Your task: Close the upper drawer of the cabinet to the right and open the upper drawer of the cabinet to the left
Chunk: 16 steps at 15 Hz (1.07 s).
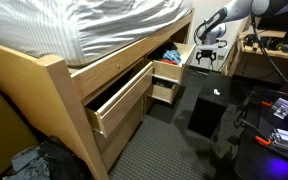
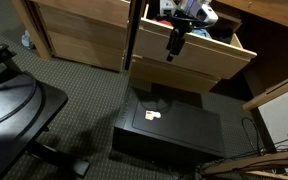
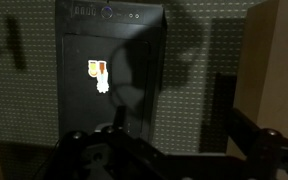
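**A:** Exterior, bed side. The gripper [image 1: 210,52] sits at 2 o'clock, apart from the open upper drawer [image 1: 167,72]. Any room?

**B:** Tight. A black computer case [image 1: 209,105] stands on the floor near the drawers. Another pulled-out drawer [image 1: 119,100] juts out at 8. The jaws are wide open here.

**A:** Exterior from above?

**B:** Gripper [image 2: 172,50] at 12, in front of the open upper drawer [image 2: 199,62], jaws spread, holding nothing. At 10, the cabinet with its top drawer pulled out, flat pale wood. The drawer's contents are a jumble, hard to name.

**A:** Wrist?

**B:** Dim. The case [image 3: 109,40] is at 11, smooth, with a small sticker [image 3: 99,75]. Ribbed carpet [image 3: 24,100] lies around it. A wood panel [image 3: 279,60] at 2 is cut off. The gripper [image 3: 174,148] is dark at 6, jaws wide apart.
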{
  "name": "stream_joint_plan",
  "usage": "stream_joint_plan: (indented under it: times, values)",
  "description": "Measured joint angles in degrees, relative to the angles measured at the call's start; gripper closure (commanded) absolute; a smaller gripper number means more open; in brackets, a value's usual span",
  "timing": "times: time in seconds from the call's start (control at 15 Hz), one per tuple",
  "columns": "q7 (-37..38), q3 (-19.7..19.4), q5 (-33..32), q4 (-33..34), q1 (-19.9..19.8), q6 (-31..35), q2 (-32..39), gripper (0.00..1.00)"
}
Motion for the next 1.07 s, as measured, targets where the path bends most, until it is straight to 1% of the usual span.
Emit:
stream_joint_plan:
  times: [0.13, 0.2, 0.27, 0.4, 0.53, 0.67, 0.73, 0.87, 1.07]
  values:
    - [-0.52, 0.85, 0.13, 0.68, 0.56, -1.41, 0.61, 0.00]
    - [-1.41, 1.91, 0.04, 1.53, 1.37, -2.73, 1.29, 0.00]
    - [-2.01, 2.75, -0.36, 2.38, 2.91, -3.45, 2.07, 0.00]
    - [-1.97, 3.05, -3.47, 2.52, 7.18, -3.73, 3.34, 0.00]
    - [-1.96, 3.19, -5.83, 2.61, 11.25, -1.28, 4.51, 0.00]
    - [-1.95, 3.18, -6.82, 2.82, 14.87, 3.71, 5.25, 0.00]
    - [-1.39, 3.19, -6.80, 3.04, 16.00, 5.91, 5.50, 0.00]
    - [-0.83, 3.18, -6.80, 3.56, 16.65, 6.99, 5.68, 0.00]
    - [-0.84, 3.14, -6.80, 3.78, 16.03, 7.19, 5.72, 0.00]
